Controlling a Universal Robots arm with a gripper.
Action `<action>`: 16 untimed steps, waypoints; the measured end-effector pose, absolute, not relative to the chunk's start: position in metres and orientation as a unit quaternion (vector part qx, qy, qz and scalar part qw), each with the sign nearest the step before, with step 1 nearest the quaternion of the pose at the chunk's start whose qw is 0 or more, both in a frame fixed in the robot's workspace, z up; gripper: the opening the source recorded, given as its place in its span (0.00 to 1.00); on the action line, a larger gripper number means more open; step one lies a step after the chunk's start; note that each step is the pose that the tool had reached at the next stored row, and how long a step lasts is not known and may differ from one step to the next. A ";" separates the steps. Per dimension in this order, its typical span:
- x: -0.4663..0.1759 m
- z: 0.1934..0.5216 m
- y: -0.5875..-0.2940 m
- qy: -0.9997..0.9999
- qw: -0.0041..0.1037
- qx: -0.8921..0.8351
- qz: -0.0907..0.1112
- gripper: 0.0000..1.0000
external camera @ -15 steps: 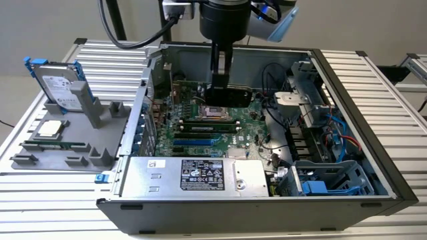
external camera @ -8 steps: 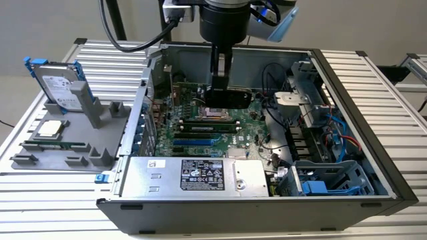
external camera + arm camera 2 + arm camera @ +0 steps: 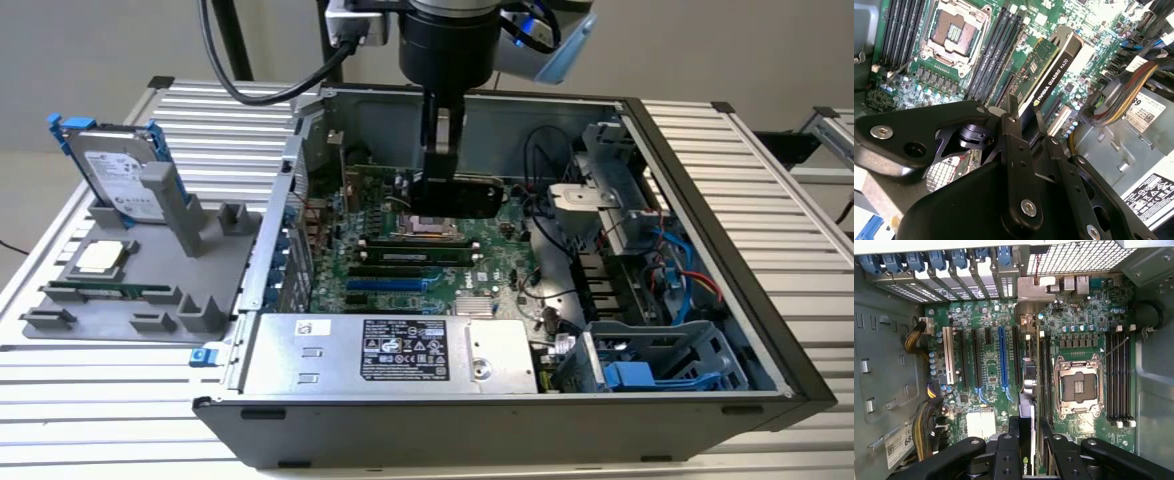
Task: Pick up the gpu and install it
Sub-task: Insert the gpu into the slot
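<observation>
Exterior view had the arm reaching down from the far side into the open computer case [image 3: 747, 300] on the bench [image 3: 120, 400], with the gripper [image 3: 447, 190] low over the motherboard [image 3: 400, 270]. Jaws were clamped narrow on the gpu [image 3: 461, 195], which hung above the board near the processor socket [image 3: 434, 222], not seated yet. Second wrist view: gpu [image 3: 1054, 70] held on edge between the fingers [image 3: 1016, 150], black cooler face showing, card tilted across the board beside the memory slots [image 3: 996, 55]. First wrist view looked straight down past the gripper [image 3: 1029, 440]; the gpu [image 3: 1026, 390] ran as a thin edge toward its silver bracket [image 3: 1029, 295] at the rear slot openings, lying between the blue expansion slot [image 3: 1002, 360] and the processor socket [image 3: 1076, 385]. Whether the card edge already touched a slot — cannot tell.

Step in hand, as judged: pickup done, install under way, card being lined up over a slot. Next move called for squaring the card edge to the slot, bracket to the rear opening, then a straight push down. Hard drive [image 3: 120, 175] sat in a grey holder [image 3: 120, 300] left of the case, untouched.
</observation>
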State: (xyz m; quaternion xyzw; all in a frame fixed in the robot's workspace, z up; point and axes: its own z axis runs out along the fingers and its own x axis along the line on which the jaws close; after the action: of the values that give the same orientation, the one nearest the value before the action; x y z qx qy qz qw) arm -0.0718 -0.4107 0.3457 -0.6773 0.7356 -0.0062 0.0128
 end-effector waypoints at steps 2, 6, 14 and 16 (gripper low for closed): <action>-0.072 0.345 -0.411 0.736 0.013 -0.677 -0.006 0.00; -0.072 0.345 -0.411 0.736 0.013 -0.677 -0.006 0.00; -0.072 0.342 -0.411 0.736 0.010 -0.677 -0.004 0.00; -0.072 0.342 -0.411 0.736 0.009 -0.677 -0.002 0.00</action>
State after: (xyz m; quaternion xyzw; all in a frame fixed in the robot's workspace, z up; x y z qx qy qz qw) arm -0.0718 -0.4108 0.3416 -0.6770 0.7359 -0.0025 0.0088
